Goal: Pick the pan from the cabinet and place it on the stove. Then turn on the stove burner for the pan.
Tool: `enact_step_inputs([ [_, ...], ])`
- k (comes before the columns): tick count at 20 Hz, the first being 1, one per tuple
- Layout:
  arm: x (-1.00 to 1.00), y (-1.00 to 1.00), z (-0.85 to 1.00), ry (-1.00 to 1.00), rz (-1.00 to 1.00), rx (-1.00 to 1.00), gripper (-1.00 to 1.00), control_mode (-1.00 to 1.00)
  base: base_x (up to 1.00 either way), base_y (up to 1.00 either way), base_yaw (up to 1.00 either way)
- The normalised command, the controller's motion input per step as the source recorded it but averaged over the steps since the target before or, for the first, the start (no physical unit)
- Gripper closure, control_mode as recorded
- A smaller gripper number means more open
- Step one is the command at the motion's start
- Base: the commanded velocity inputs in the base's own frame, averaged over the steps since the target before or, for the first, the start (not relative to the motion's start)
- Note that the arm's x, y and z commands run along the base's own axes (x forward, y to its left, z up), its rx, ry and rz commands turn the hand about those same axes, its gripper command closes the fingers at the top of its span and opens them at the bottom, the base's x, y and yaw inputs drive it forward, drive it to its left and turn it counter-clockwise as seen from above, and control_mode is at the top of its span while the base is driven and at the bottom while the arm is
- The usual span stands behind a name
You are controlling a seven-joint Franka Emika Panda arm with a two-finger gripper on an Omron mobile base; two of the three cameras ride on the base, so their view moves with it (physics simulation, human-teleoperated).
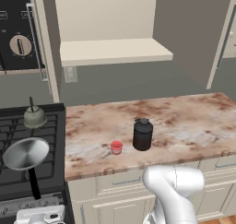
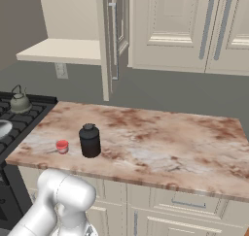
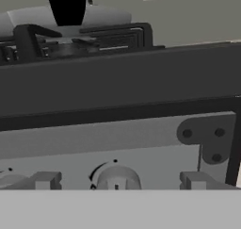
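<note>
With the pan (image 1: 26, 154) already on the stove (image 1: 50, 126), centre the hand's (image 3: 116, 188) spread fingers squarely on the knob (image 3: 116, 178) before closing.

From behind-left we look forward and down over the stove (image 1: 27, 140) and marbled counter (image 1: 184, 121); from behind-right we face the same counter (image 2: 160, 143), stove at left edge; the hand camera sits close, low before the stove's front strip (image 3: 94, 138).

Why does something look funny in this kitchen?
The cream-beige wall cabinet hangs open with a bare shelf. The shallow silver-grey frying pan sits on the black gas stove, its black handle poking over the front edge.
</note>
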Motion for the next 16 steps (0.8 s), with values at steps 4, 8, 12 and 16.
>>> enact_step_inputs([
  [4,0.01,0.08,-0.21,0.0,0.0,-0.04,-1.0,-1.0,0.0,0.0,0.0],
  [8,0.04,0.03,-0.17,0.0,0.0,-0.03,-1.0,-1.0,0.0,0.0,0.0],
  [12,0.07,0.0,-0.05,0.0,0.0,0.0,-1.0,-1.0,0.0,0.0,0.0],
  [16,0.05,0.0,-0.01,-0.01,0.0,0.0,-1.0,-1.0,0.0,0.0,0.0],
])
